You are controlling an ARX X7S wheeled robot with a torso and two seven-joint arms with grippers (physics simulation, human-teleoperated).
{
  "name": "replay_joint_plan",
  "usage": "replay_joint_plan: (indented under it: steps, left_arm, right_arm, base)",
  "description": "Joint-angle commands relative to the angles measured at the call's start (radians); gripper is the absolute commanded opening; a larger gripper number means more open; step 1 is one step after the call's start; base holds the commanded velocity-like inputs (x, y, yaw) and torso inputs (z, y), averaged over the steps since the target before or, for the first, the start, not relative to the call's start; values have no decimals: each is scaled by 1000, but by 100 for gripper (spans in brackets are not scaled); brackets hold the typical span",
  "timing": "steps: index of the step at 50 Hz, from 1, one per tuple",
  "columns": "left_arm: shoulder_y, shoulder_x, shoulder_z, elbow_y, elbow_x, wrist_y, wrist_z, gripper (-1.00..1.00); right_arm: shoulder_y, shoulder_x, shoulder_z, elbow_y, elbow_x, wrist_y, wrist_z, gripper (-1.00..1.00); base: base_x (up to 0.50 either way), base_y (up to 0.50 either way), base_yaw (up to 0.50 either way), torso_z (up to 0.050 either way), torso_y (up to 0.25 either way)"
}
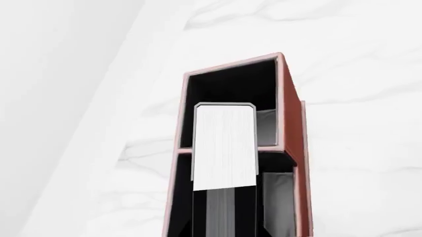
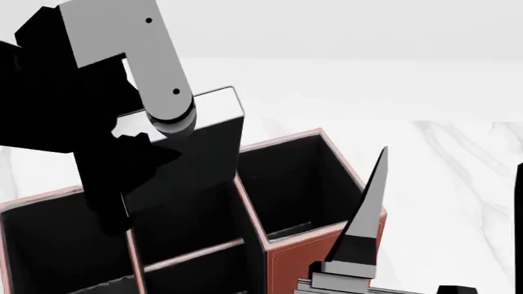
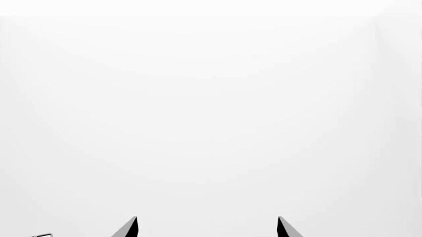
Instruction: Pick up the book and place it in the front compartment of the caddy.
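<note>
Above the caddy [image 2: 282, 257], L gripper [image 2: 143, 159] pinches the book [image 2: 208, 141], held upright w/ lower part dipping into a middle cell; white page edge faces the wrist cam. R gripper [image 3: 207, 227] spread, idle, nothing btwn tips. Step, by my read: placement, not yet released. Next calls for confirming the cell is the front one, then lowering straight, clear of dividers. Book: thin, rigid, matte black cover. Caddy: reddish-brown leather-look, black lining, pale rims. Marble-look table [image 2: 457, 171].

A white marble tabletop [image 2: 457, 184] with faint grey veins sits under even, soft light against a plain pale backdrop [image 2: 368, 30].
</note>
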Motion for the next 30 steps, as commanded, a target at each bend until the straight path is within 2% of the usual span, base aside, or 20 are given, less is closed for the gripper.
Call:
replay_joint_plan:
  steps: [1, 11, 14, 30]
  left_arm:
    - [42, -11, 18, -21, 97, 43, -11, -100]
    - [114, -32, 33, -16, 127, 93, -40, -100]
    - [130, -46, 50, 18, 155, 130, -4, -100]
    - [200, -63, 79, 13, 216, 211, 17, -100]
  right_arm:
    - [2, 13, -3, -2, 7, -10, 16, 100]
    - [9, 19, -12, 1, 9, -17, 22, 100]
    - [10, 21, -14, 3, 8, -21, 23, 100]
    - [13, 34, -18, 5, 18, -38, 37, 100]
  base:
    - [0, 0, 0, 0, 0]
    - [0, 0, 0, 2, 2]
    - [0, 0, 0, 0, 0]
    - [0, 0, 0, 0, 1]
